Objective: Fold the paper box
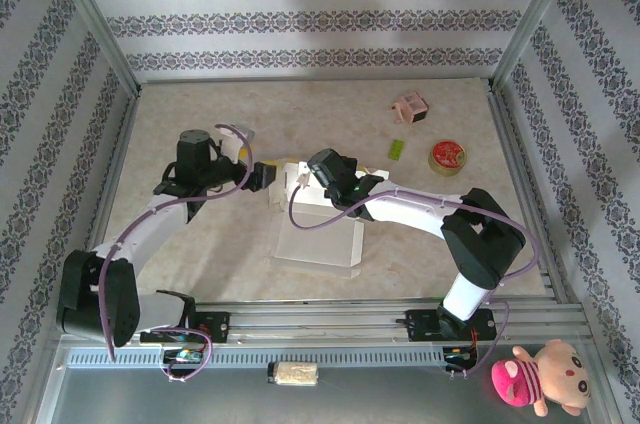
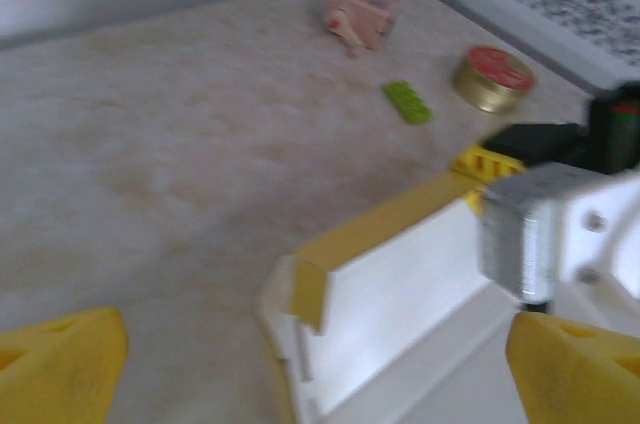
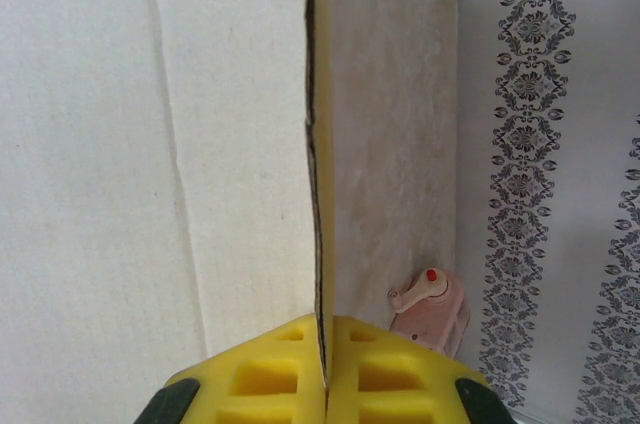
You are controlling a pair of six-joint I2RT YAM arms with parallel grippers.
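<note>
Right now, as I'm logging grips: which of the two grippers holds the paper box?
The right gripper: its yellow fingers are pinched shut on the edge of the paper box. The left gripper stands wide open, clamping nothing.

Partly folded white-and-yellow paper box (image 1: 315,239)

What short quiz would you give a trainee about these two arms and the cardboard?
1. True or false: the right gripper is clamped on an edge of the paper box.
2. The left gripper is: A open, B shut on the box, C shut and empty.
3. Fill in: the round tin has a ____ lid.
Key: 1 true; 2 A; 3 red.
</note>
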